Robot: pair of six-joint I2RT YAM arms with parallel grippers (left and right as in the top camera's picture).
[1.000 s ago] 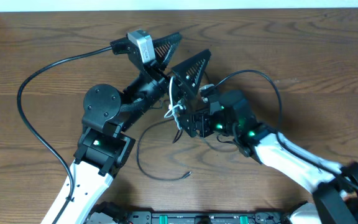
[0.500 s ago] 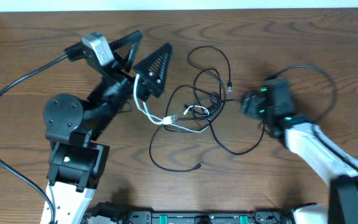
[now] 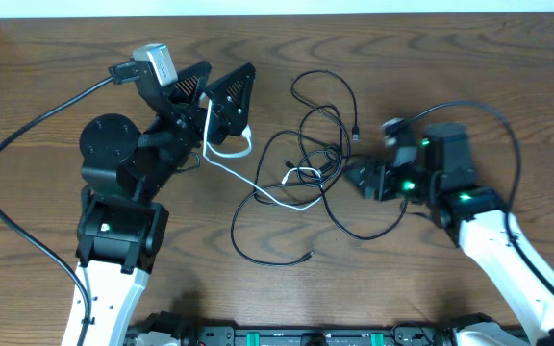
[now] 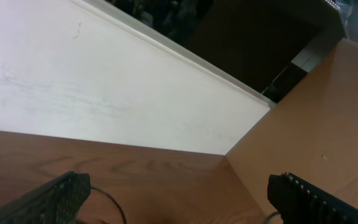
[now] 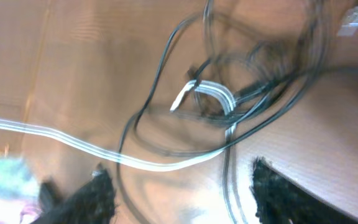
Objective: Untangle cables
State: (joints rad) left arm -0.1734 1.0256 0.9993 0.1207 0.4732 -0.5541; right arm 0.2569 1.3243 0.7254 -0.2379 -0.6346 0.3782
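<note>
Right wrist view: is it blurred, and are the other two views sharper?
Right wrist view: blurred; the black cables smear into streaks, and only the white cable reads fairly clearly. Overhead view: mostly sharp and evenly lit, with no glare on the table. Left wrist view: fairly sharp, but it mostly faces a pale wall.

Overhead: soft, even light from above, sharp except around the moving right gripper, only faint shadows under the cables (image 3: 306, 175) on the dark wooden table (image 3: 46, 58); green lamps (image 3: 409, 185) glow at right. Left wrist view is crisp — pale wall (image 4: 73, 93) bright, fingers (image 4: 61, 196) near-black. Right wrist view is heavily motion-blurred with a warm orange cast — the white cable (image 5: 142, 165) still reads fairly clearly.
</note>
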